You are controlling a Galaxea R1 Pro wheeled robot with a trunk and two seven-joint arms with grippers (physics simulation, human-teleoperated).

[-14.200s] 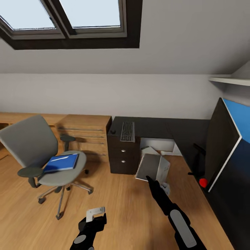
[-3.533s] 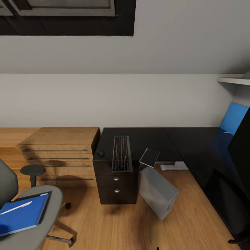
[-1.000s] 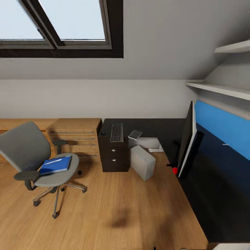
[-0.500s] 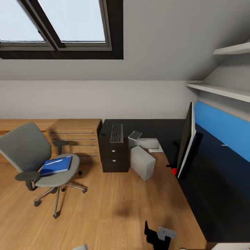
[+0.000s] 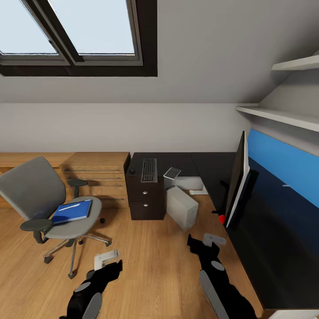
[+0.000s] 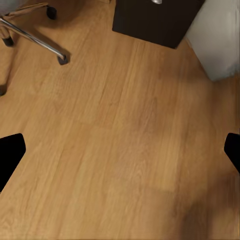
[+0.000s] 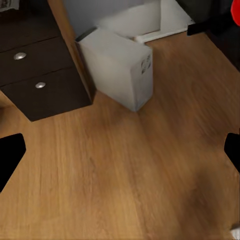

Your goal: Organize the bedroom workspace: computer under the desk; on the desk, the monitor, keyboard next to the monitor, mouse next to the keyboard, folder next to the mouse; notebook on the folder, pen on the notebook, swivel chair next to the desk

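Note:
The swivel chair (image 5: 42, 195) stands on the floor at left, with the blue folder (image 5: 75, 212) on its seat and a thin white pen (image 5: 68, 206) lying on the folder. Keyboard (image 5: 149, 169) and mouse (image 5: 131, 170) lie on the dark drawer cabinet (image 5: 144, 199). The pale notebook (image 5: 172, 172) rests tilted at the desk (image 5: 266, 239) corner, above the grey computer (image 5: 181, 207) (image 7: 117, 67) (image 6: 220, 40) on the floor. The monitor (image 5: 237, 179) stands edge-on on the desk. Left gripper (image 5: 107, 261) (image 6: 120, 155) and right gripper (image 5: 205, 243) (image 7: 120, 155) hang open over bare floor, holding nothing.
Low light-wood cabinets (image 5: 95, 177) line the back wall behind the chair. The chair's chrome base (image 6: 35, 35) is near my left gripper. White shelves (image 5: 283, 115) hang above the desk's blue panel (image 5: 283, 164). Open wood floor (image 5: 150, 266) lies between chair and desk.
Both arms have come up into the head view over the last second, the right one first. The chair, folder, computer and desk things have not moved.

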